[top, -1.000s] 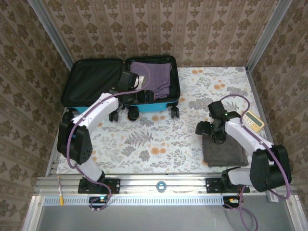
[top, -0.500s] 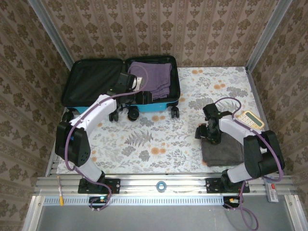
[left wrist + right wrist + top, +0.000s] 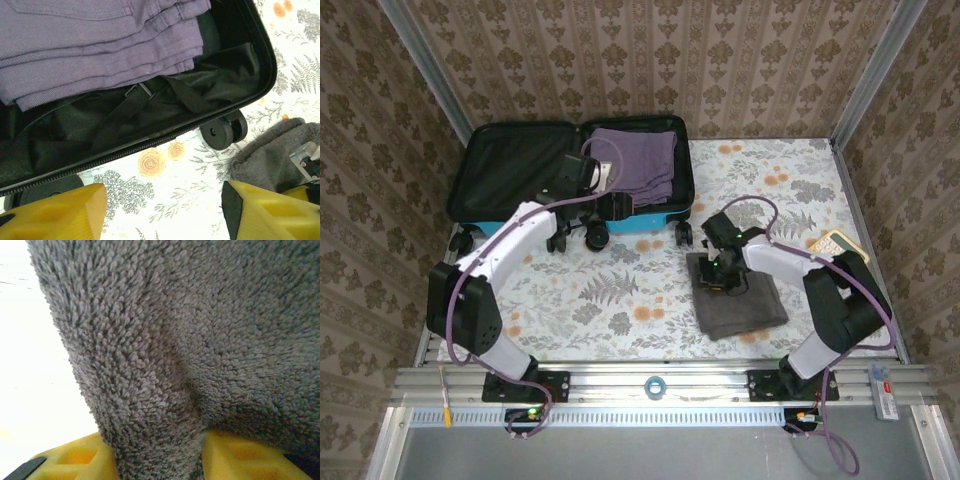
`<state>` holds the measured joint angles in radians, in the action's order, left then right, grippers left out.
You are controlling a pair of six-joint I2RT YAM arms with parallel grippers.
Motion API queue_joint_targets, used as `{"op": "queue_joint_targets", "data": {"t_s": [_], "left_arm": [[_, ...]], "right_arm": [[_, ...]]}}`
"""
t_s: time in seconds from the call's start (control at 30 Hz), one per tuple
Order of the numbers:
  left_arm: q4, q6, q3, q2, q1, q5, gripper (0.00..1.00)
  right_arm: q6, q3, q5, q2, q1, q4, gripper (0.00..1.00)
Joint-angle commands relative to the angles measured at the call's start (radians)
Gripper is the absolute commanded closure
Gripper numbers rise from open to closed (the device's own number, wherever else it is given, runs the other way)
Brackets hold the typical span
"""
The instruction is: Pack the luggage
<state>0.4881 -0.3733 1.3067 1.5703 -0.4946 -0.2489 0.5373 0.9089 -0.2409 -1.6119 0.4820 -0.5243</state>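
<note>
The turquoise luggage [image 3: 655, 219] lies open at the table's back left, black lining up. Folded purple clothes [image 3: 638, 158] rest in its right half, and the left half [image 3: 510, 170] holds nothing. My left gripper [image 3: 618, 204] hovers open over the case's front edge. In the left wrist view its yellow fingers [image 3: 55, 215] stand wide apart over the floral table, with the purple clothes [image 3: 100, 45] and a black wheel [image 3: 220, 132] ahead. My right gripper [image 3: 720, 264] is shut on a grey towel [image 3: 742, 300]. The towel's pile [image 3: 175, 340] bunches between the right gripper's yellow fingers [image 3: 75, 460].
A yellow calculator [image 3: 840, 247] lies near the table's right edge. A blue tape roll [image 3: 653, 384] sits on the front rail. Patterned walls close in the table on three sides. The luggage's wheels [image 3: 595, 238] stick out toward the table's middle.
My right gripper has dragged the grey towel leftward from the right side toward the luggage. The left gripper has shifted slightly along the case's front edge.
</note>
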Motion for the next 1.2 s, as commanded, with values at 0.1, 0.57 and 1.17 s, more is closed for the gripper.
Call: {"op": "queue_joint_targets", "data": {"t_s": [0.1, 0.57, 1.17], "left_arm": [[0.025, 0.007, -0.051, -0.047, 0.008, -0.001, 0.36], [-0.074, -0.107, -0.333, -0.155, -0.03, -0.092, 0.34], [-0.555, -0.493, -0.576, -0.029, -0.251, -0.172, 0.31]], "right_arm": [[0.166, 0.097, -0.155, -0.14, 0.137, 0.196, 0.58], [-0.051, 0.215, -0.036, 0.036, 0.11, -0.097, 0.22], [-0.231, 0.082, 0.035, 0.005, -0.18, -0.149, 0.06]]}}
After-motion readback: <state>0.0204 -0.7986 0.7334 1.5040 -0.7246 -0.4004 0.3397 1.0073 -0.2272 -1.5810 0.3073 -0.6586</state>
